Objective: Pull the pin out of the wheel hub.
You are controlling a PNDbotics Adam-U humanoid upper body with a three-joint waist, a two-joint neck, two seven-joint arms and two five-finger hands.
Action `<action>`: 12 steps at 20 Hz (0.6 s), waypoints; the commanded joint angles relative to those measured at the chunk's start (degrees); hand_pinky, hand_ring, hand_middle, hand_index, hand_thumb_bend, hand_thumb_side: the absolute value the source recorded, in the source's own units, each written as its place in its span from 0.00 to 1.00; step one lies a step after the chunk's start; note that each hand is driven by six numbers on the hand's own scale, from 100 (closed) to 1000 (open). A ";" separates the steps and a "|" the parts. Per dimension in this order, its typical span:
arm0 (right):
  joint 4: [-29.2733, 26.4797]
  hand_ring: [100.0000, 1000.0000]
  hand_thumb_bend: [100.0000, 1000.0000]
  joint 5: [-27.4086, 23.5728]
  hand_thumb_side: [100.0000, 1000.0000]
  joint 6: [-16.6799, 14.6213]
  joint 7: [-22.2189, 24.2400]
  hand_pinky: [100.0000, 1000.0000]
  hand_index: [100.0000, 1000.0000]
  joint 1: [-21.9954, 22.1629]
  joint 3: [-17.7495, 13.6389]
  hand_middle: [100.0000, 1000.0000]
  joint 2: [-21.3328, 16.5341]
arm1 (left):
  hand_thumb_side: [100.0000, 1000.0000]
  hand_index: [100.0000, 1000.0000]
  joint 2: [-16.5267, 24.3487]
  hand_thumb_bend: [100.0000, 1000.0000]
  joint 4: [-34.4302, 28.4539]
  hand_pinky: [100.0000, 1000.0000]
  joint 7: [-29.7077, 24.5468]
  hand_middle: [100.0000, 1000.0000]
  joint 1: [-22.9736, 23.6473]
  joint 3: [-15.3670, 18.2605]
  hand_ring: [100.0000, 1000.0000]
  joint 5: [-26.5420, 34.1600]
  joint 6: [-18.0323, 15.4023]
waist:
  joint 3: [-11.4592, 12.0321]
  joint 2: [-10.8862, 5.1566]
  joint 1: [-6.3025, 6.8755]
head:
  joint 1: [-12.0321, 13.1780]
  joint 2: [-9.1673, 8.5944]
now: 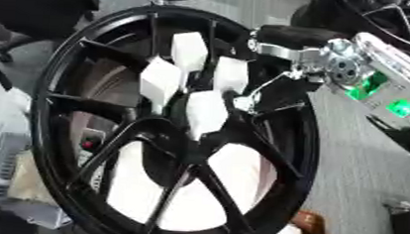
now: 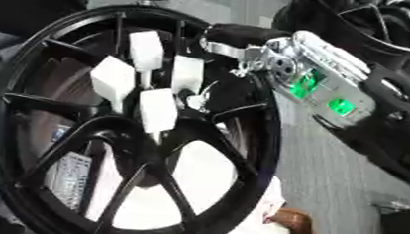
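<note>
The right hand [image 1: 271, 67] reaches over the spokes of the wheel hub [image 1: 169, 132], but its fingers are hard to make out and their curl cannot be told. Any pin is lost behind the white blocks [image 2: 146, 49] (four show, blurred). The hub's lower rim is cut off by the bottom edge.

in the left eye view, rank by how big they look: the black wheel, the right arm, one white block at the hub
1. Wheel, which fills most of the view.
2. Right arm, though it is nearer the camera, so its look may mislead.
3. White block; the blocks all look much alike.
</note>
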 commanded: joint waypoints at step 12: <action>-0.37 0.66 0.00 -4.69 0.00 -0.87 -4.94 0.77 0.50 -1.49 -1.60 0.37 -1.48 | 0.55 0.67 0.04 0.00 -0.96 0.69 -0.43 0.52 -0.80 0.01 0.62 -0.30 -0.04 | -0.35 -0.97 0.65 | -0.03 -0.33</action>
